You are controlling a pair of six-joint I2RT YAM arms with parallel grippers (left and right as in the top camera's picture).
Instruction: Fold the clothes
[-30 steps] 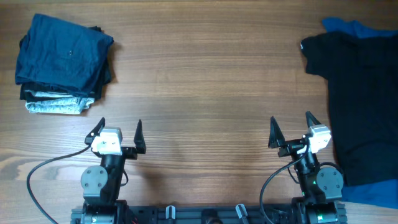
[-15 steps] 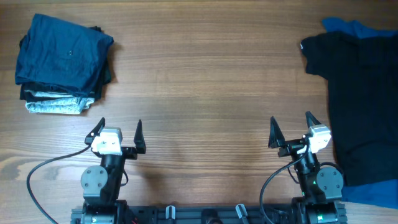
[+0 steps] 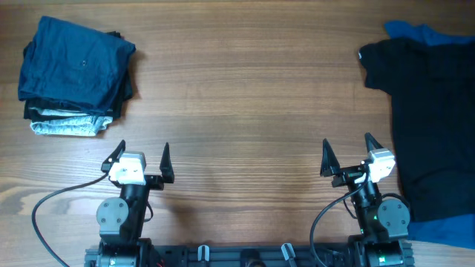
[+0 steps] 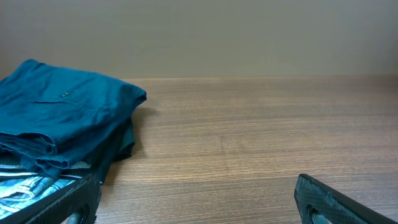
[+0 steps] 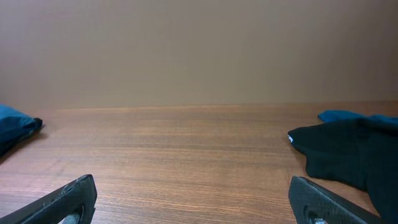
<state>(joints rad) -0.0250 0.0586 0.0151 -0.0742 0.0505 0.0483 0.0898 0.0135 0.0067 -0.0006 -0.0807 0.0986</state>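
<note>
- Nothing has moved since the earlier overhead frames: both arms, the garments and the folded pile sit exactly where they were.
- The left arm (image 3: 121,211) is drawn back at the near edge of the wooden surface (image 3: 245,96), wrist low and pointing out across it.
- The left fingers (image 3: 165,159) are spread as wide as they go, holding and touching nothing.
- The right arm (image 3: 382,213) mirrors that pose on the other side.
- The right fingers (image 3: 326,157) are likewise spread wide and empty.
- The black shirt (image 3: 430,126) lies spread out at the right edge, on top of the blue shirt (image 3: 415,31), just beside the right arm.
- A folded pile of clothes (image 3: 74,67) sits at the far left, well apart from the left fingers.
</note>
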